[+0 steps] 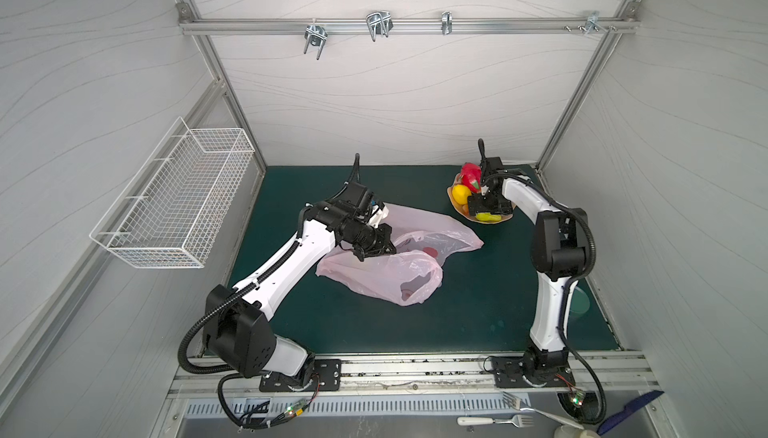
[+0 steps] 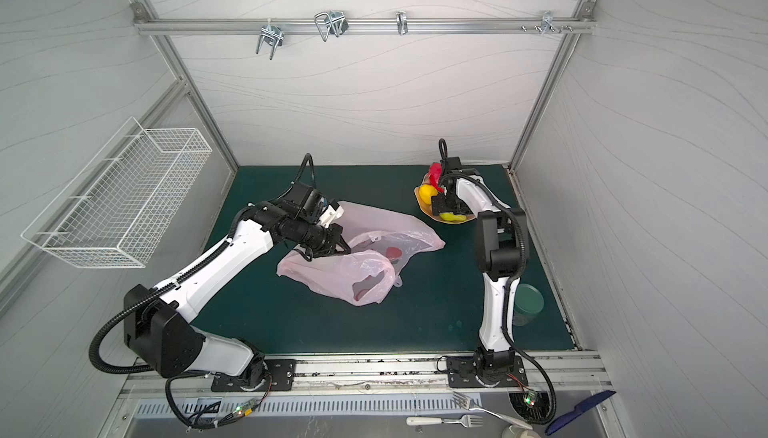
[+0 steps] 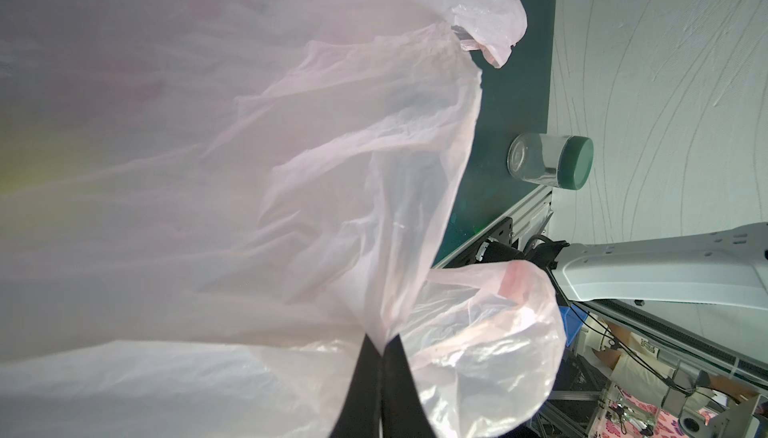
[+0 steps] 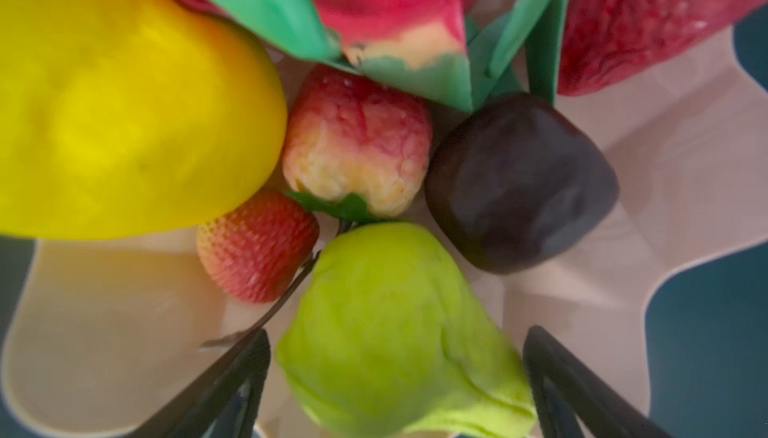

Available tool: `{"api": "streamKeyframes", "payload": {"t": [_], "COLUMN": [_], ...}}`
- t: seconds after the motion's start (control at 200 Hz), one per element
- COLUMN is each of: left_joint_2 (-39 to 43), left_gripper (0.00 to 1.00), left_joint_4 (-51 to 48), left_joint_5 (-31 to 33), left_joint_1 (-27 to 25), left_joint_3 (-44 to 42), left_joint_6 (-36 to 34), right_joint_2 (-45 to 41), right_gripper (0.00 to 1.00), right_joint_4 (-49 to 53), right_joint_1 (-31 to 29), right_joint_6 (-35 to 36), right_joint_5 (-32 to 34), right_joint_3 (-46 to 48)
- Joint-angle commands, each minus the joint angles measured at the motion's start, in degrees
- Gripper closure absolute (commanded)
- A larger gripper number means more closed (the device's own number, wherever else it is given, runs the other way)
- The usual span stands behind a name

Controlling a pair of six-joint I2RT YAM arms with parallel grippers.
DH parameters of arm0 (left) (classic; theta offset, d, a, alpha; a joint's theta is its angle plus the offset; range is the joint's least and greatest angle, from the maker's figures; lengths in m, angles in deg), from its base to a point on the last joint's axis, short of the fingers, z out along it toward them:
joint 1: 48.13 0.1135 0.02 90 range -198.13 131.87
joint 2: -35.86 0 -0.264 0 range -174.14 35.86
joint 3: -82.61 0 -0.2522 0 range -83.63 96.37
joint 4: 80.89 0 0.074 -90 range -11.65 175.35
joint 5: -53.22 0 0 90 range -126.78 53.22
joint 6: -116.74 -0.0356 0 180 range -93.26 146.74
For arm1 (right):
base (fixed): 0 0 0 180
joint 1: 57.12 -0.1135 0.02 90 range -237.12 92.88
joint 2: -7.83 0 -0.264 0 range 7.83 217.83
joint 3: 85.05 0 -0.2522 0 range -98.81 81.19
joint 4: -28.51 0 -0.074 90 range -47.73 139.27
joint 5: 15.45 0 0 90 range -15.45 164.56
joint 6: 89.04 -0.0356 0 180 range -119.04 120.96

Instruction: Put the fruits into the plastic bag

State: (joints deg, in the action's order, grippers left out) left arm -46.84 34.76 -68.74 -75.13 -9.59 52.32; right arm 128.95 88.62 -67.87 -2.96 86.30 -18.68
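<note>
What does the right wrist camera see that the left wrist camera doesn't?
Only the right wrist view shows the plate of fruit: the lemon, a strawberry, the dark fruit, the dragon fruit and a green pear sitting between the open fingers of the right gripper. Only the left wrist view shows the plastic bag, pinched in the shut left gripper, and a clear jar with a green lid. Both show a bit of the green mat.
</note>
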Motion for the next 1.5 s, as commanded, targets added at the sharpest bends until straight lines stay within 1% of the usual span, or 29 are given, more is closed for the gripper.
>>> {"api": "streamKeyframes", "payload": {"t": [0.0,0.125,0.26,0.41,0.535,0.72,0.875,1.266,1.496], "left_joint_2": [-0.45,-0.51,-0.57,-0.62,-0.62,-0.42,-0.33,-0.32,-0.62], "left_gripper": [1.0,1.0,1.0,1.0,1.0,1.0,1.0,1.0,1.0], "left_joint_4": [-0.52,-0.65,-0.65,-0.78,-0.74,-0.59,-0.57,-0.15,0.09], "left_joint_5": [-0.41,-0.41,-0.38,-0.38,-0.38,-0.54,-0.61,-0.92,-1.34], "left_joint_1": [0.31,0.33,0.3,0.31,0.31,0.29,0.33,0.3,0.29], "left_joint_3": [2.68,2.72,2.86,3.04,2.95,2.79,2.69,2.6,2.53], "left_joint_6": [-1.15,-1.15,-1.15,-1.24,-1.33,-1.33,-1.41,-1.5,-1.41], "right_joint_2": [2.07,2.89,3.22,2.7,1.42,-0.2,-2.05,-8.46,-9.24], "right_gripper": [0.07,0.11,0.19,0.34,0.5,0.62,0.67,0.7,0.71], "right_joint_4": [2.78,2.95,2.73,2.71,1.91,1.82,2.12,2.84,2.48], "right_joint_1": [0.28,0.33,0.29,0.33,0.29,0.28,0.29,0.28,0.38], "right_joint_6": [2.92,3.92,4.86,5.24,5.62,6.01,5.44,3.92,3.74], "right_joint_5": [0.56,0.99,0.56,0.34,0.21,0.01,-0.11,-0.8,-1.07], "right_joint_3": [-2.08,-2.69,-2.86,-2.59,-1.93,-1.98,-1.91,0.11,1.56]}}
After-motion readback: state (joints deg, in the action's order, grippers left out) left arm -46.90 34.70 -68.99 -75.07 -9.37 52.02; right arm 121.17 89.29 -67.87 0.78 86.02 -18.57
